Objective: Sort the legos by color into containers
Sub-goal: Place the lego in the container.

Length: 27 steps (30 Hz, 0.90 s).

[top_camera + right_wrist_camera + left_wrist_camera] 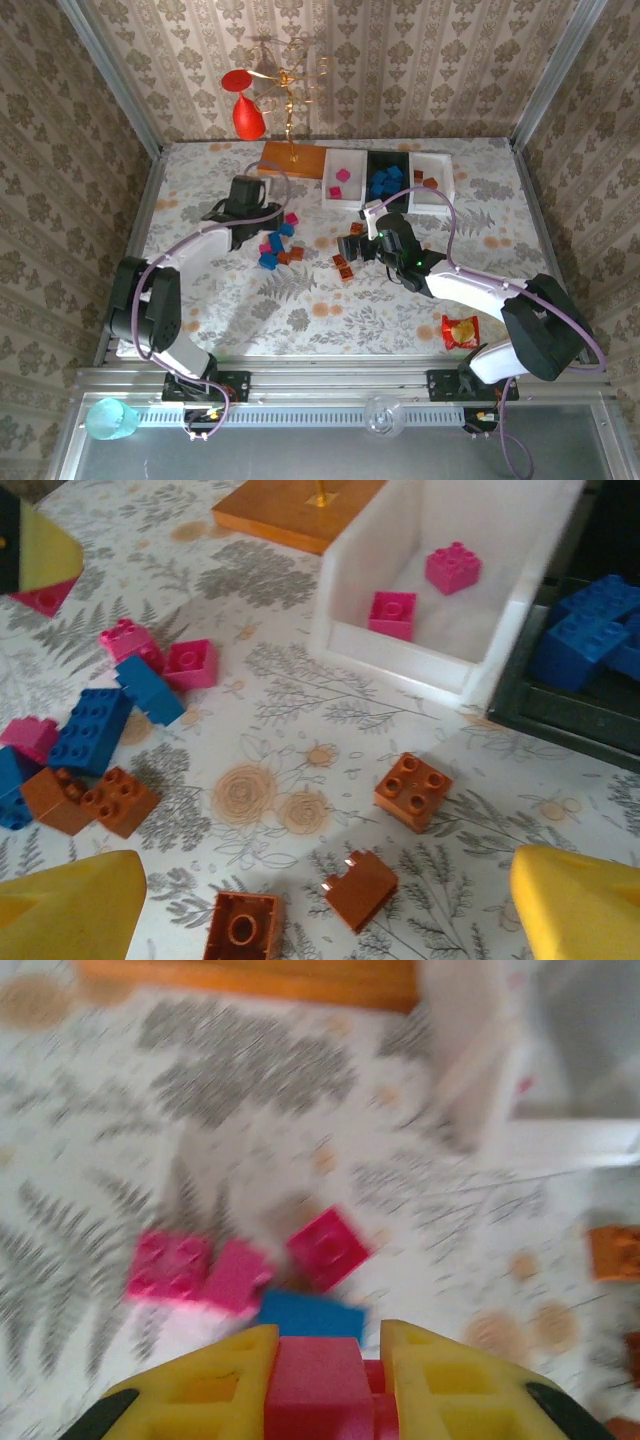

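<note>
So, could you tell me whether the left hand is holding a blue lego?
No, the left hand is shut on a pink lego, not a blue one.

At bottom centre the left gripper (322, 1355) is clamped on a pink lego (312, 1392); the right gripper (325, 895) is spread wide, towards the lower corners.

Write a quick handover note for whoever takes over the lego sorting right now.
Grippers: the left gripper is shut on a pink brick at the mixed pile. The right gripper is open and holds nothing, over the loose brown bricks.
Trays: the left white tray holds pink, the black tray blue, the right white tray brown.
Done: a few bricks of each color are sorted.
Left: drop the held brick in the left white tray, then clear the pile and the brown bricks.
</note>
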### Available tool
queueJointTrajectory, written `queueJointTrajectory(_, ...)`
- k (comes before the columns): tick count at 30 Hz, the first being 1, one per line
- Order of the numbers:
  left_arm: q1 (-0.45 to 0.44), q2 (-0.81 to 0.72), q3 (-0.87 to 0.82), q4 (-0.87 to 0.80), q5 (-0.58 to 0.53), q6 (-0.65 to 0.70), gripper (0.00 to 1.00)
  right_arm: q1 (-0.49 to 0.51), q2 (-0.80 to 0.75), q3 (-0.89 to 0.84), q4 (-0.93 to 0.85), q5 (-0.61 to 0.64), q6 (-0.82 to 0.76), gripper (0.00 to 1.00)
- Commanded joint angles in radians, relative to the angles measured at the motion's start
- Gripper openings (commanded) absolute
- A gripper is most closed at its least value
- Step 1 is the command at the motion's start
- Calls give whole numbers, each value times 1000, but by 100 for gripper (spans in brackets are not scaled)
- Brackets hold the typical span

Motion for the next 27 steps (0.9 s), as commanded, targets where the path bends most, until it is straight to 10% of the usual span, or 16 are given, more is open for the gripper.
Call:
queueJointTrajectory(1,-52,89,121,24,25,18,27,1,-2,13,-19,135,60,96)
queueJointTrajectory(19,-109,671,841,-66,249,-14,32,-21,-167,-70,-50,262,107,96)
queueJointTrajectory(27,-93,574,800,-90,243,-7,56,-23,-190,-92,-15,205,100,96)
